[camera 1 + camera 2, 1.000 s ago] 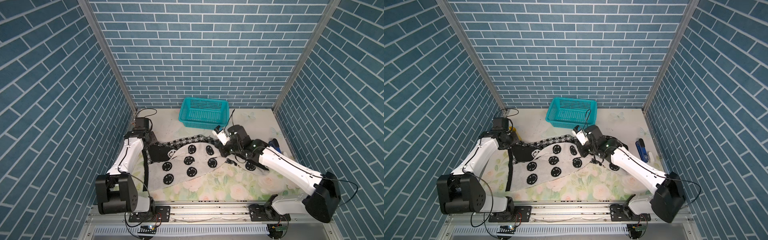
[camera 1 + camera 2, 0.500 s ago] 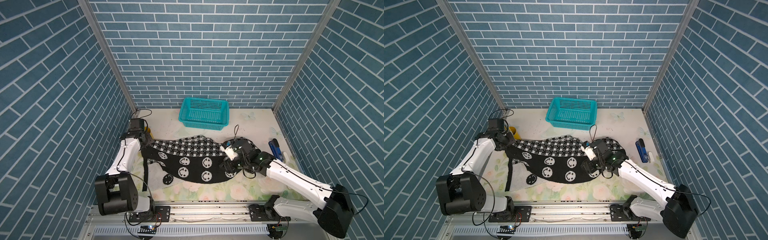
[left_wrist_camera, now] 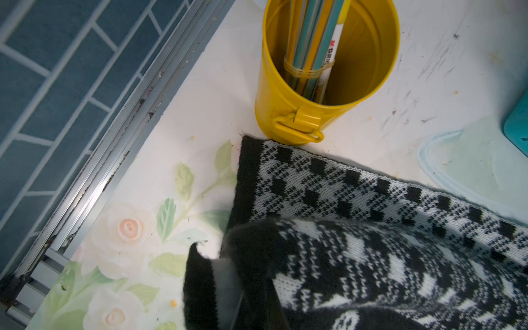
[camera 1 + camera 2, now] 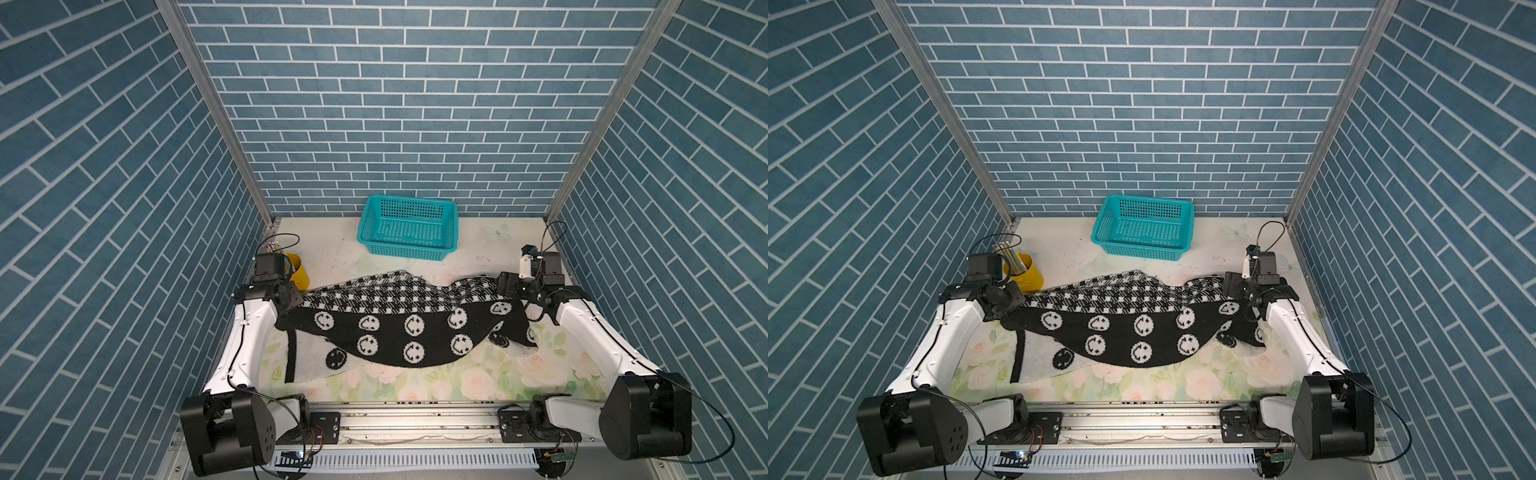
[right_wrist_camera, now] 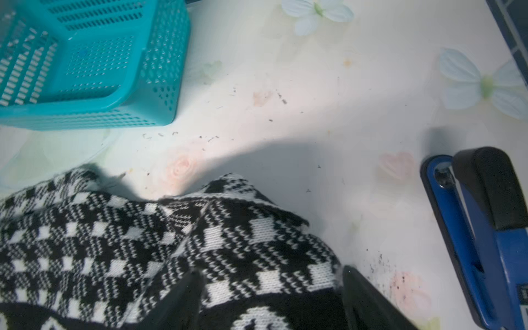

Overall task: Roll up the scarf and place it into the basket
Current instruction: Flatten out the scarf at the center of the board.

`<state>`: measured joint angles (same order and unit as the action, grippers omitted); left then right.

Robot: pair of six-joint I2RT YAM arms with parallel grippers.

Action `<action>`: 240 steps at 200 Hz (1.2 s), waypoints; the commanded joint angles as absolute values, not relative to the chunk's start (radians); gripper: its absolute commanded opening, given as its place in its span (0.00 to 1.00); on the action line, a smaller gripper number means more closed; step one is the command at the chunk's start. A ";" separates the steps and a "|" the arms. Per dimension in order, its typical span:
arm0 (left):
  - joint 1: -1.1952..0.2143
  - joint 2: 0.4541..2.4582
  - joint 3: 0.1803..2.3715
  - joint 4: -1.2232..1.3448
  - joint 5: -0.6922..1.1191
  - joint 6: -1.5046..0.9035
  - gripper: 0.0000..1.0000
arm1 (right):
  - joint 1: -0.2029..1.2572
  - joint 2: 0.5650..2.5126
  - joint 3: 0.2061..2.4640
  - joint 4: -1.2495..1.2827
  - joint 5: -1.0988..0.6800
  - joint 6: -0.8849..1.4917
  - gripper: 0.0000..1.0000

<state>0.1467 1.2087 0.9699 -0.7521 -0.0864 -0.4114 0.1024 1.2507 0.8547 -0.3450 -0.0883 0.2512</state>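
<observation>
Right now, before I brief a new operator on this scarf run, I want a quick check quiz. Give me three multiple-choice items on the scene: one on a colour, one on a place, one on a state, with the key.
1. What colour is the basket?
A red; B teal; C white.
2. Where does the yellow cup stand?
A inside the basket; B right at the scarf's check corner; C on the scarf's middle.
3. How is the right pincer?
A open, jaws either side of the scarf's check band; B shut on the basket's rim; C shut on the yellow cup.

Key:
1 B, its mesh walls are teal.
2 B, the left wrist view shows the cup's base at that corner.
3 A, the right wrist view shows the jaws wide apart.
</observation>
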 commanded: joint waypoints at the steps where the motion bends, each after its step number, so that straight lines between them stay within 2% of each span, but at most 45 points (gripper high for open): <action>1: 0.163 1.227 0.972 -0.763 -0.105 -0.428 0.15 | 0.041 1.300 0.805 -0.291 -0.156 0.260 0.83; 15: 0.175 1.246 0.990 -0.763 -0.108 -0.451 0.17 | -0.001 1.324 0.782 -0.245 -0.214 0.274 0.85; 30: 0.210 1.241 0.986 -0.750 -0.118 -0.466 0.07 | -0.033 1.350 0.767 -0.199 -0.285 0.289 0.85; 59: 0.260 1.253 0.969 -0.747 -0.120 -0.448 0.06 | -0.044 1.384 0.781 -0.174 -0.301 0.291 0.85; 75: 0.295 1.253 0.952 -0.734 -0.114 -0.439 0.03 | -0.050 1.380 0.787 -0.167 -0.302 0.293 0.86; 121: 0.312 1.271 0.933 -0.732 -0.007 -0.439 0.09 | -0.067 1.385 0.794 -0.171 -0.305 0.285 0.86; 129: 0.312 1.264 0.926 -0.731 0.016 -0.441 0.20 | -0.071 1.399 0.793 -0.170 -0.319 0.281 0.86; 143: 0.313 1.248 0.924 -0.744 0.051 -0.445 0.61 | -0.073 1.429 0.788 -0.153 -0.355 0.282 0.87; 156: 0.313 1.221 0.941 -0.768 0.062 -0.456 0.92 | -0.073 1.461 0.781 -0.125 -0.400 0.287 0.89; 160: 0.313 1.208 0.951 -0.774 0.061 -0.459 0.99 | -0.073 1.472 0.779 -0.118 -0.408 0.289 0.90; 188: 0.311 1.129 1.050 -0.830 -0.030 -0.478 1.00 | -0.074 1.539 0.777 -0.062 -0.455 0.309 0.91; 218: 0.312 1.118 1.087 -0.825 0.028 -0.466 1.00 | -0.074 1.607 0.782 -0.002 -0.529 0.335 0.93; 230: 0.311 1.130 1.070 -0.811 0.074 -0.463 1.00 | -0.073 1.633 0.789 0.019 -0.535 0.348 0.85; 240: 0.311 1.132 1.048 -0.792 0.104 -0.462 1.00 | -0.072 1.657 0.805 0.032 -0.544 0.358 0.64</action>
<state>0.3073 1.1057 1.0870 -0.7883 0.0284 -0.4667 -0.0704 1.6077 0.7731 -0.0349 -0.4820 0.3111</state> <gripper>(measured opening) 0.997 0.810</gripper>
